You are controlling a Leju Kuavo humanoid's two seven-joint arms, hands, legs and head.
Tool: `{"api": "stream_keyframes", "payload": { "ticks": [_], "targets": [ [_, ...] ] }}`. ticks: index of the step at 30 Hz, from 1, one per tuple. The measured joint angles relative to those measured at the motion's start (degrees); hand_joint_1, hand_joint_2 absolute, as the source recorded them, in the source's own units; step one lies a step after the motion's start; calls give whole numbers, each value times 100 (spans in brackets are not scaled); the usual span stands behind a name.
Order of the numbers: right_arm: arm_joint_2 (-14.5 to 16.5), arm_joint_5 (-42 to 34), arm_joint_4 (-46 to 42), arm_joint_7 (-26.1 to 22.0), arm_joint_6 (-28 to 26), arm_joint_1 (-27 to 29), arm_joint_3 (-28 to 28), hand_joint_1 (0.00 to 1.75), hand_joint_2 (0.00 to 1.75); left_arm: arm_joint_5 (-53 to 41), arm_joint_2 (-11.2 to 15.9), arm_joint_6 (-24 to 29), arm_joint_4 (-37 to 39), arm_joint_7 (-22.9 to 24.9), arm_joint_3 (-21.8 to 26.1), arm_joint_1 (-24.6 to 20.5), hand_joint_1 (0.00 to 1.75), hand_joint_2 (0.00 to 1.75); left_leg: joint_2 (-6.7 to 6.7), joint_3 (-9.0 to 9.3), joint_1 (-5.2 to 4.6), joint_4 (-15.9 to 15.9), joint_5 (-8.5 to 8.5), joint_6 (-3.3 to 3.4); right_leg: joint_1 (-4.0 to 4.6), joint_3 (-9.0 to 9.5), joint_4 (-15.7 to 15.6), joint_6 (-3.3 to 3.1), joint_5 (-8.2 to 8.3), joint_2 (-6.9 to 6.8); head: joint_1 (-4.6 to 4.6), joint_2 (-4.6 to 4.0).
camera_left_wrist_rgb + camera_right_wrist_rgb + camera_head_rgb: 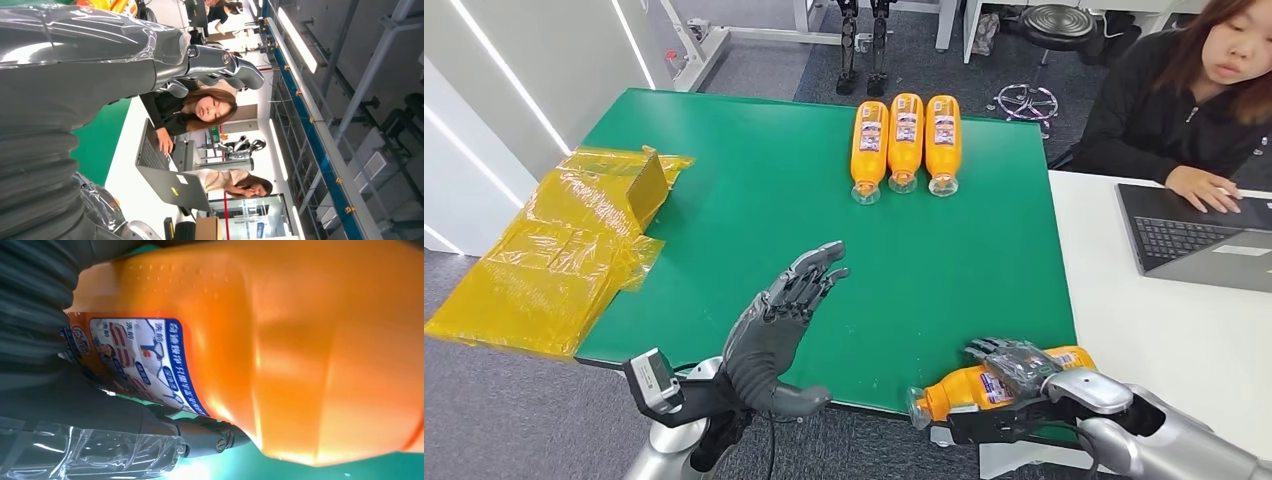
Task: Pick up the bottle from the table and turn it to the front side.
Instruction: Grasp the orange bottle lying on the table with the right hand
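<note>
A: Where does it stand, biggest things first?

B: The green table (754, 200) carries three orange bottles (905, 142) lying side by side at the far edge, labels up, so those look already dealt with. A yellow plastic-wrapped bundle (554, 255) hangs off its left side.

A: And the one in play?

B: The bottle (984, 385) lies at the near right edge, clear cap pointing left, with the right hand (1016, 362) wrapped over its middle. I judge the pickup is under way; whether it has left the table I cannot tell.

A: The left hand?

B: The left hand (779, 320) hovers above the mat, fingers spread, holding nothing.

A: What remains?

B: Lifting, turning the label (135, 365) to the front, and setting it down.
</note>
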Motion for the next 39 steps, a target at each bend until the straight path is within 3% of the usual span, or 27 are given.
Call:
{"api": "stream_keyframes", "payload": {
  "ticks": [15,23,30,39],
  "targets": [
    [324,873,-115,73,-308,775,-981,175,175,-59,31,68,-85,60,46,106,0,175,13,44,-1,-3,2,12,0,43,-5,5,9,14,-1,0],
    [775,1631,-509,214,-1235,1120,-1641,175,175,-253,31,352,-383,135,137,364,0,175,11,20,-1,-4,6,6,-1,13,3,3,9,12,-1,0],
    [1075,1897,-1032,189,-1443,1243,-2221,175,175,-424,31,528,-520,136,222,522,0,175,9,3,-2,-5,6,5,-1,-1,3,3,8,9,-1,0],
    [1160,2209,-1473,210,-2085,1657,-2686,175,175,-489,33,627,-507,47,228,549,0,175,4,-7,-3,-4,6,6,-2,-11,-2,3,7,4,0,0]
  ]
}}
